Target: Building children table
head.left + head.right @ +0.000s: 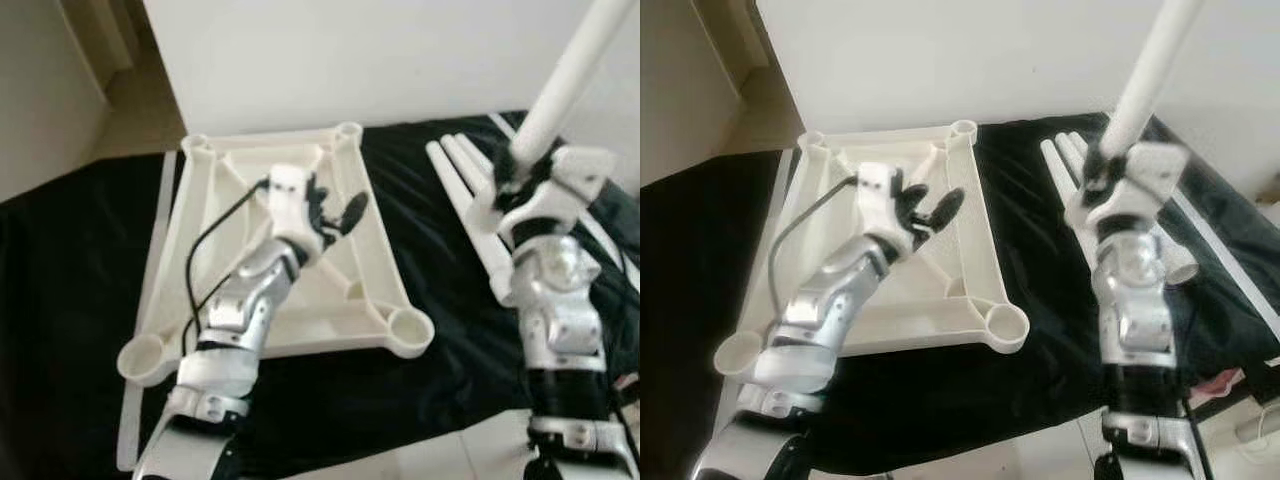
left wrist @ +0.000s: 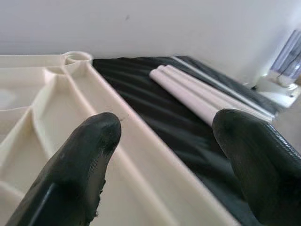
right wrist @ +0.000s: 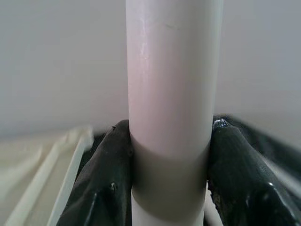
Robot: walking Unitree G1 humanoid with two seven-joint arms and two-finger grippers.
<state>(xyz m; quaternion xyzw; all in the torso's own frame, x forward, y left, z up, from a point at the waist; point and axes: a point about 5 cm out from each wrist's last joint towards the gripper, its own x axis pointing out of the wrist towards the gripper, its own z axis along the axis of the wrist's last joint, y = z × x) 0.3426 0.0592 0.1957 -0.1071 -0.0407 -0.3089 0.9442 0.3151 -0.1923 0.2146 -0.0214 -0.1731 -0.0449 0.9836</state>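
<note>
With the right gripper (image 1: 522, 178) clamped low on the long white leg (image 1: 572, 72), its top could swing wide and miss a corner socket (image 1: 408, 329). Meanwhile the left gripper (image 1: 338, 215) hovers spread wide over the upturned tabletop (image 1: 205, 262) on black cloth (image 1: 70, 300), steadying nothing.

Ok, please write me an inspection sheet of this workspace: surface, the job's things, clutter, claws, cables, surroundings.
Surface: black cloth spread on a raised table.
Job's things: cream table top lying underside up, round leg sockets at its corners; spare white legs lying side by side on the cloth to its right; one white leg held raised, tilted.
Clutter: nothing seen.
Claws: left claw open above the table top; right claw shut on the white leg.
Cables: black cable along the left arm.
Surroundings: white wall behind; pale floor in front.
</note>
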